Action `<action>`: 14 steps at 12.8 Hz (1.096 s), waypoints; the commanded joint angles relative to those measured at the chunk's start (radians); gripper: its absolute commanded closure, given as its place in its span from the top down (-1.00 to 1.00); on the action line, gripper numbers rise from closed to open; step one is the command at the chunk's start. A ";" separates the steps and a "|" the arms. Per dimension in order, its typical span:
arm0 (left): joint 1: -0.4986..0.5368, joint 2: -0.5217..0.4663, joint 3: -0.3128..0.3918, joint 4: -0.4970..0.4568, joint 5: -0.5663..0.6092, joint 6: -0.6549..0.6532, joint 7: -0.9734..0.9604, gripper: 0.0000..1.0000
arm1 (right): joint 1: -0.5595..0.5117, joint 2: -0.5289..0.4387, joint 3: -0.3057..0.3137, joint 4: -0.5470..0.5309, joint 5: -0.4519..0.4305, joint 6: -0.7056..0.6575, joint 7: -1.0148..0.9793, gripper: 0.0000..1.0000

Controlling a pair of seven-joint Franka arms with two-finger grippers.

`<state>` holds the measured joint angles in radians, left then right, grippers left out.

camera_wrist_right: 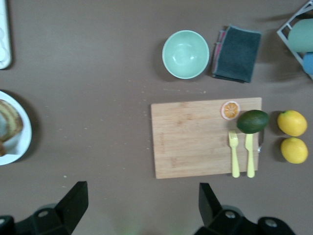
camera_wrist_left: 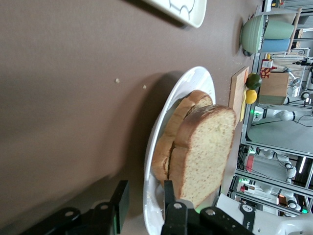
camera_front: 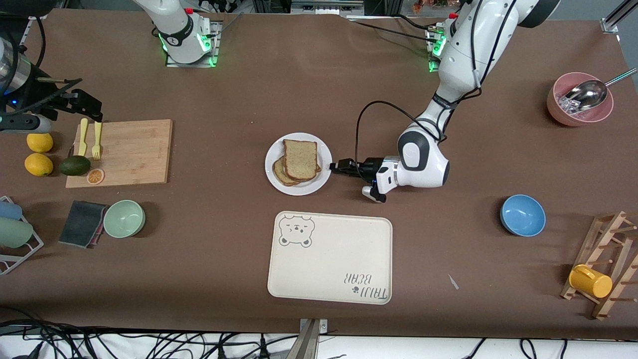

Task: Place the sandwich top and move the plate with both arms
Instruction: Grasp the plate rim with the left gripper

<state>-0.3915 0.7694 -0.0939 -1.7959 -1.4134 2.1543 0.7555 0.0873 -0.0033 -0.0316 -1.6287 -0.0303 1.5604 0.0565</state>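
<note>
The white plate (camera_front: 323, 151) sits mid-table with stacked bread on it. The sandwich top (camera_front: 300, 159), a brown wholemeal slice, lies on top of the stack and is a little askew over the lower slices (camera_front: 280, 174). My left gripper (camera_front: 335, 167) is low at the plate's edge toward the left arm's end. In the left wrist view it (camera_wrist_left: 145, 188) is open, with one finger under the plate's rim (camera_wrist_left: 195, 78) and one above it, next to the sandwich top (camera_wrist_left: 208, 147). My right gripper (camera_front: 87, 105) waits open and empty, up over the cutting board's end (camera_wrist_right: 142, 210).
A cream bear-print tray (camera_front: 330, 258) lies nearer the camera than the plate. A wooden cutting board (camera_front: 122, 152) holds cutlery and an avocado, with lemons beside it. Also around: a green bowl (camera_front: 124, 218), a blue bowl (camera_front: 522, 215), a pink bowl with a scoop (camera_front: 578, 99), and a mug rack (camera_front: 603, 269).
</note>
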 commanded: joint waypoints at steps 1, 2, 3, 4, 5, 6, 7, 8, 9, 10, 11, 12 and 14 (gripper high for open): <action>-0.020 0.011 0.008 0.009 -0.042 0.010 0.028 -0.29 | -0.026 -0.007 0.004 0.018 0.055 -0.022 -0.004 1.00; -0.027 0.011 0.008 0.006 -0.042 0.010 0.031 -0.29 | -0.037 -0.004 0.006 0.020 0.046 -0.020 -0.020 1.00; -0.033 0.011 0.008 -0.002 -0.042 0.010 0.036 -0.29 | -0.041 -0.004 0.003 0.023 0.052 -0.020 -0.021 1.00; -0.040 0.011 0.008 -0.003 -0.042 0.010 0.041 -0.30 | -0.041 -0.004 0.002 0.024 0.049 -0.013 -0.017 1.00; -0.046 0.011 0.008 -0.003 -0.042 0.012 0.042 -0.30 | -0.047 -0.003 0.004 0.024 0.046 -0.013 -0.017 1.00; -0.058 0.011 0.008 -0.003 -0.042 0.039 0.042 -0.29 | -0.055 -0.003 0.007 0.024 0.049 -0.011 -0.015 1.00; -0.070 0.011 0.007 -0.002 -0.045 0.059 0.042 -0.30 | -0.055 -0.003 0.009 0.024 0.047 -0.010 -0.012 1.00; -0.076 0.011 0.008 -0.002 -0.065 0.061 0.042 -0.32 | -0.054 0.002 0.009 0.024 0.041 -0.008 -0.014 1.00; -0.082 0.011 0.008 -0.003 -0.068 0.061 0.042 -0.52 | -0.054 0.006 0.006 0.024 0.041 -0.008 -0.014 1.00; -0.086 0.010 0.008 -0.006 -0.073 0.061 0.042 -0.75 | -0.051 0.014 0.006 0.024 0.035 -0.008 -0.015 1.00; -0.086 0.010 0.008 -0.007 -0.073 0.058 0.042 -0.87 | -0.046 0.016 0.007 0.026 0.030 -0.008 -0.014 1.00; -0.092 0.011 0.008 -0.003 -0.070 0.059 0.042 -1.00 | -0.044 0.016 0.007 0.026 0.029 -0.006 -0.008 1.00; -0.087 0.008 0.008 -0.006 -0.062 0.056 0.044 -1.00 | -0.043 0.014 0.012 0.026 0.029 -0.006 -0.004 1.00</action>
<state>-0.4653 0.7808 -0.0945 -1.7970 -1.4424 2.2015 0.7636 0.0501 0.0088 -0.0303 -1.6195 -0.0035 1.5604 0.0563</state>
